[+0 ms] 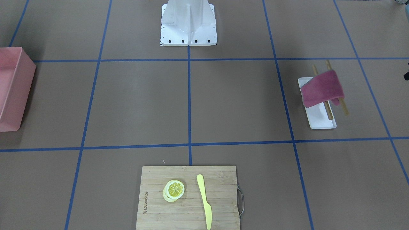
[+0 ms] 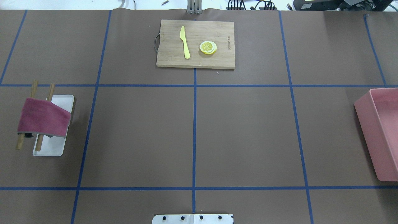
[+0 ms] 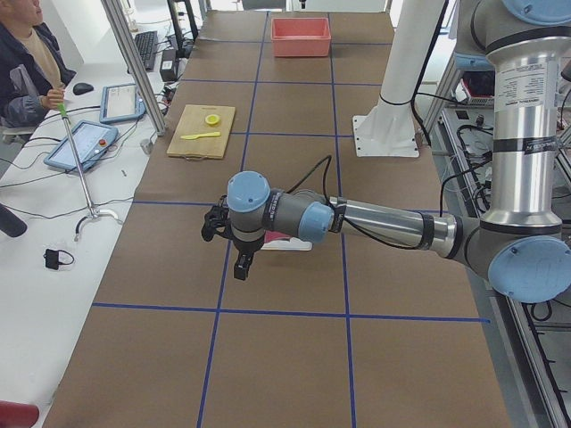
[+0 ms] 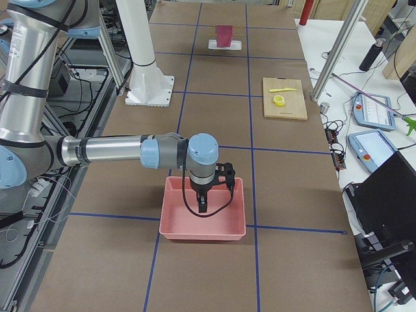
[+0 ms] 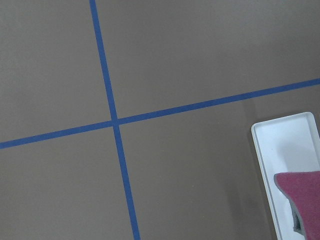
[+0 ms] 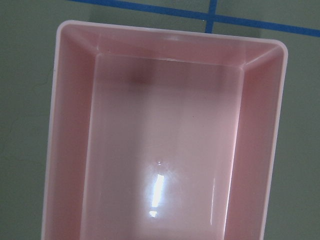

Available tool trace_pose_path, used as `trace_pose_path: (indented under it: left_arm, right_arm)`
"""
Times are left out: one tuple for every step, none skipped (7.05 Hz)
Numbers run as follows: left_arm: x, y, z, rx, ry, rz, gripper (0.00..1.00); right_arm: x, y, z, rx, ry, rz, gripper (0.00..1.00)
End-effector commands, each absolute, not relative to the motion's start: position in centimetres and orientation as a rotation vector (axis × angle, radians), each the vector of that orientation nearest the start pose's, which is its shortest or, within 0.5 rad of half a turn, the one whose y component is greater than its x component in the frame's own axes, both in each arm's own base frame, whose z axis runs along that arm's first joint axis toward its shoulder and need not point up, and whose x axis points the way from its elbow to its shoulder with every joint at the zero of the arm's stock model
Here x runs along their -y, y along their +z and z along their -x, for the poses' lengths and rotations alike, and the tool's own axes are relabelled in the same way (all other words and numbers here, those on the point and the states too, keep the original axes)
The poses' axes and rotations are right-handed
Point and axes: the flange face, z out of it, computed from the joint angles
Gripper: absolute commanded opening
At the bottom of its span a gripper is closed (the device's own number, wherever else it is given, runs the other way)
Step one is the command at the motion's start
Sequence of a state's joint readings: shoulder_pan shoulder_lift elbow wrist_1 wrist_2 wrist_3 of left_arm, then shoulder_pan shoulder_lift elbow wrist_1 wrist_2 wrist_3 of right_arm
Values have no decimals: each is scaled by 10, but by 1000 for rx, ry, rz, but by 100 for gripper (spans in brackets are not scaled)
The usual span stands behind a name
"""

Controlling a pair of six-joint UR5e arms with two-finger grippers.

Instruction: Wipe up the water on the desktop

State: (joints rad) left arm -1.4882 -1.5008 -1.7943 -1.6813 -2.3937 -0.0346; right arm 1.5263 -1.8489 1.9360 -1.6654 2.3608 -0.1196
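The desktop (image 2: 248,133) is a brown surface crossed by blue tape lines; I see no water on it. A dark red cloth (image 2: 43,117) hangs over two wooden rods above a narrow white tray (image 2: 60,102) on my left side; it also shows in the front view (image 1: 322,88) and the left wrist view (image 5: 302,192). My left gripper (image 3: 243,266) hangs near that tray, seen only in the exterior left view. My right gripper (image 4: 203,205) hangs over a pink bin (image 4: 195,233), seen only in the exterior right view. I cannot tell whether either gripper is open or shut.
The pink bin (image 2: 382,133) stands at my right edge and looks empty in the right wrist view (image 6: 165,35). A bamboo cutting board (image 2: 196,59) at the far middle holds a yellow knife (image 2: 185,42) and a lemon slice (image 2: 207,47). A white pillar (image 1: 188,40) stands at the near middle.
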Motion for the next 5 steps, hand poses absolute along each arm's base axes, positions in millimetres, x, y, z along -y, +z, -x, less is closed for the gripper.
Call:
trace_pose_path:
  left_arm:
    - [475, 564, 21, -828, 155, -220, 98]
    - [476, 557, 21, -833, 169, -247, 98]
    - [482, 548, 19, -837, 188, -283, 98]
    - [490, 537, 11, -841, 209, -298, 98]
    - [485, 542, 9, -867, 206, -277, 98]
  right_arm:
    - [372, 609, -45, 803, -148, -17, 100]
    - [372, 607, -43, 835, -144, -15, 100]
    - [376, 605, -43, 834, -146, -21, 100]
    - [376, 604, -43, 835, -146, -23, 100]
    - [376, 605, -43, 835, -145, -22, 100]
